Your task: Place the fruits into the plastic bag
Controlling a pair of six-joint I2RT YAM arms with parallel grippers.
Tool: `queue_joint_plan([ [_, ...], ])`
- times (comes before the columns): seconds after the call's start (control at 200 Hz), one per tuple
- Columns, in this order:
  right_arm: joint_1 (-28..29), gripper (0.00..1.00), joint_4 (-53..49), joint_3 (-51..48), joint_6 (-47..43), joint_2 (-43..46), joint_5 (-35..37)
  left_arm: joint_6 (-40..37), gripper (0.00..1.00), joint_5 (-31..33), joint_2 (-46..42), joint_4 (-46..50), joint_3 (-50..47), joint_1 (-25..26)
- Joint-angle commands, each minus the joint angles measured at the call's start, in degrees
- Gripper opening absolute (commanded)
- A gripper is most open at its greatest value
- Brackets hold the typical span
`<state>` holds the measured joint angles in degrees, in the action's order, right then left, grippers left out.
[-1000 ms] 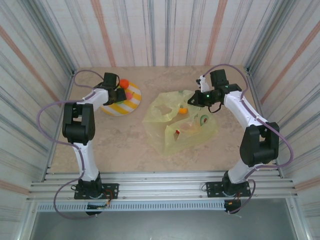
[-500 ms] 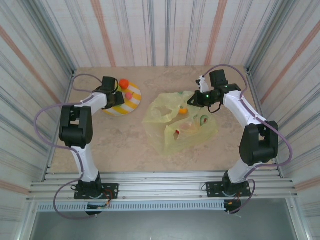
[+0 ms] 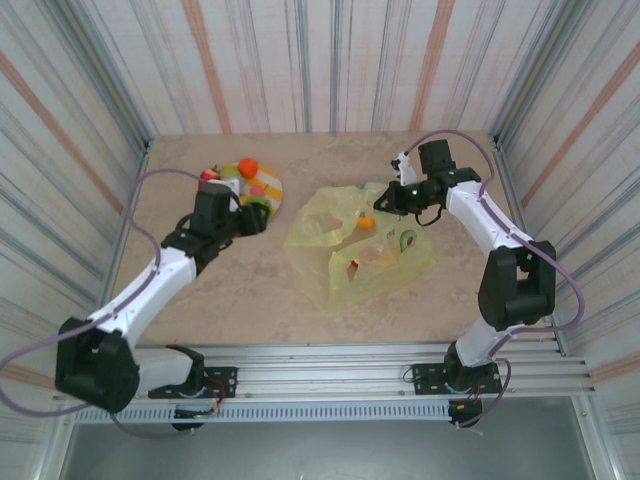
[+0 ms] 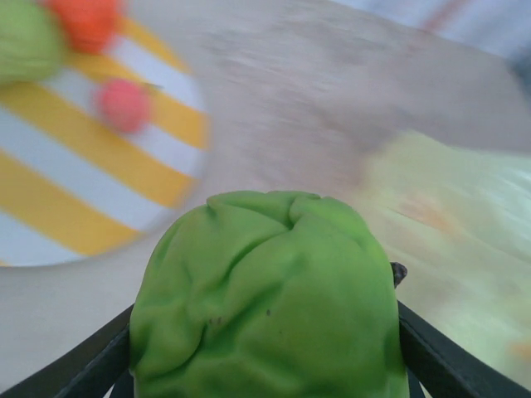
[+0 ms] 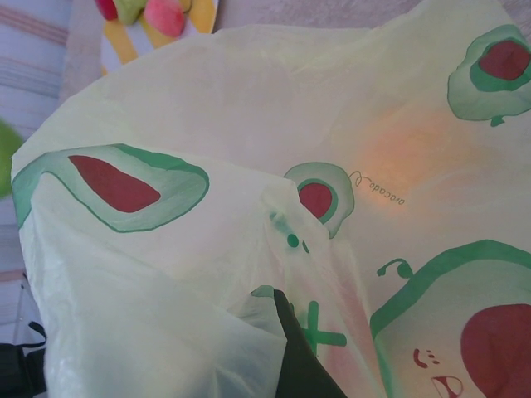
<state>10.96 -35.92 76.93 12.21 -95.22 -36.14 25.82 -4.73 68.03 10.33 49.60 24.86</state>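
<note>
A wrinkled green pear-like fruit (image 4: pixel 265 298) sits squeezed between the dark fingers (image 4: pixel 99 356) of my left gripper (image 3: pixel 252 218), which is shut on it and hovers just right of the striped plate (image 3: pixel 268 200). On the plate lie an orange fruit (image 3: pixel 248 166), a red strawberry (image 3: pixel 208 176), another green piece (image 4: pixel 25 41) and a small pink one (image 4: pixel 123 104). The avocado-print plastic bag (image 3: pixel 360 245) lies at mid-table with an orange fruit (image 3: pixel 366 221) inside. My right gripper (image 3: pixel 387 197) is shut on the bag's upper edge, the film (image 5: pixel 249 207) draped over its finger (image 5: pixel 299 365).
Corrugated striped walls enclose the table on three sides. The metal rail with both arm bases (image 3: pixel 320 375) runs along the near edge. Bare tabletop (image 3: pixel 250 280) lies between the plate and the bag and in front of both.
My left arm has pulled off the plate and swung right toward the bag, carrying the green fruit. The right gripper and the bag have stayed put.
</note>
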Motion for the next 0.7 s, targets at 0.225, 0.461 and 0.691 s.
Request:
queue_joint_plan([
  [0.225, 0.16, 0.0, 0.68, 1.23, 2.29, -0.63, -1.91, 2.83, 0.54, -5.77, 5.94, -4.06, -2.4, 18.21],
  [0.461, 0.29, 0.0, -0.99, 2.08, 1.68, -0.61, -4.09, -0.08, 0.54, -2.47, 16.28, -1.91, 2.57, 18.73],
  [0.691, 1.17, 0.0, 0.25, 1.82, 2.79, -0.74, -7.05, -0.26, 0.55, -5.48, 27.84, -8.02, 9.08, 19.97],
])
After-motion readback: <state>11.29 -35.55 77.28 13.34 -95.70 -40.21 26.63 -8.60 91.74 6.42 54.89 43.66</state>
